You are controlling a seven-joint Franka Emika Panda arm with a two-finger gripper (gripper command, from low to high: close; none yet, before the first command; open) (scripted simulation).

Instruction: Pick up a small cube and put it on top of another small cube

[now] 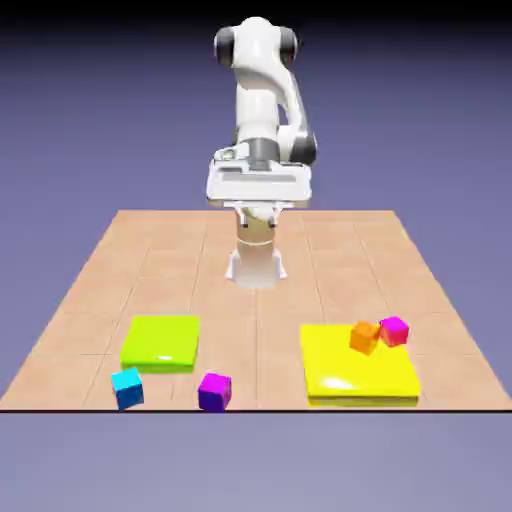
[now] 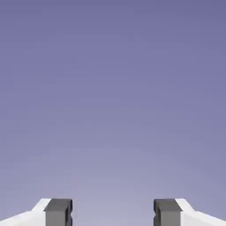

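No brand, label or writing legible anywhere. No containers either, only two flat slabs serving as platforms on the tiled wooden table (image 1: 150, 260).

On the yellow slab (image 1: 350, 385), at the exterior view's right: an orange cube (image 1: 364, 337) and a magenta cube (image 1: 394, 330), side by side near the far edge, touching or very nearly so; orange one tilted, resting partly against its neighbour. Lime-green slab (image 1: 160, 342) at the exterior view's left, bare on top. Just in front of it, directly on the table near the front edge: a cyan cube (image 1: 128, 388) at the left corner and a purple cube (image 1: 214, 391) off the right corner, well apart from each other.

White arm folded up high at the table's far edge, well away from every cube. Gripper (image 2: 113, 212) set apart, fingers (image 2: 58, 212) with a clear gap between them, nothing held; only blue-violet backdrop ahead in the hand view.
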